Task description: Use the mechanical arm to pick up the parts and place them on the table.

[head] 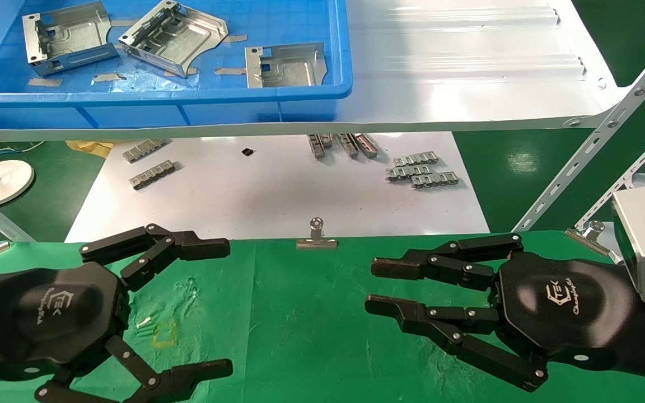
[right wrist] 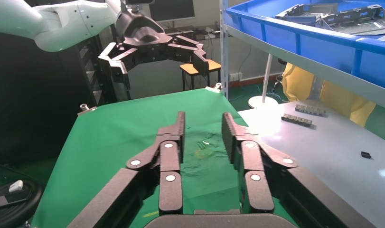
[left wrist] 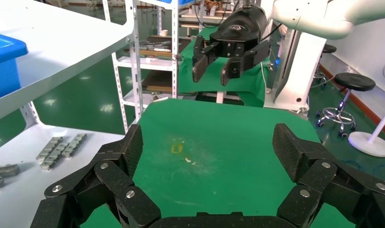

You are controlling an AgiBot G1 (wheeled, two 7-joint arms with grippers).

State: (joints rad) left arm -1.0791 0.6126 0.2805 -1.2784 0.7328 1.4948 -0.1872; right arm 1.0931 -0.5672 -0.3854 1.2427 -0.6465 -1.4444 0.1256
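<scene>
a blue bin (head: 311,95) on a white shelf (head: 468,73), comb strips (head: 420,169) on a white sheet (head: 277,190).

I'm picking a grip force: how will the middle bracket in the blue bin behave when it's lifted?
The middle bracket looks like thin stamped sheet metal with ridges, so probably stiff and fairly light. It lies tilted, one edge propped up, so it may rock or slide on the bin floor when touched. Its smooth shiny faces could slip; the upturned flanges seem the surer hold.

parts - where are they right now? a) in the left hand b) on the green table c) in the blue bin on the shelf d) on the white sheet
c: three parts lie in the blue bin; the left hand, open, and right hand, closing, hover empty over the bare green table.
</scene>
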